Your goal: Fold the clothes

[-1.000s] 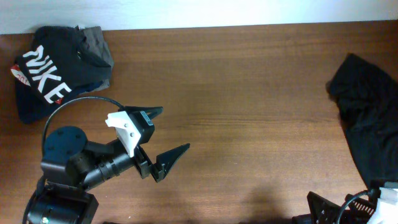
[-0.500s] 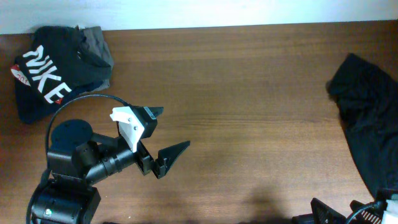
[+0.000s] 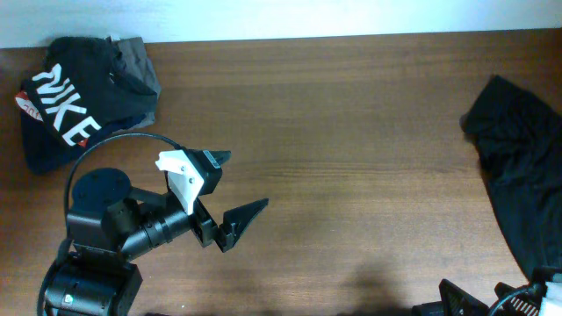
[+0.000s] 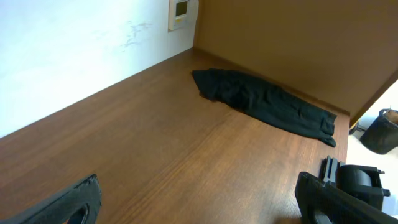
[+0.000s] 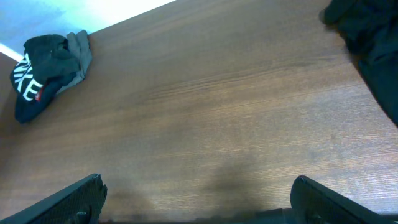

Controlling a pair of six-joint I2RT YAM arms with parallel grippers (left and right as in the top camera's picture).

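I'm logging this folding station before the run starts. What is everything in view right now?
stack of fabric garments: one stack, black top shirt with white NIKE lettering over grey, navy and a bit of red; far left corner of the table
crumpled black fabric garment: one, black; unfolded along the table's right edge
brown wooden table: one, brown; under everything
small rectangular wall panel: one, pale; on the white wall behind the table
left gripper: one, black with a white housing; near left of the table, jaws open, holding nothing
right gripper: one, black; near right edge, jaws open, holding nothing
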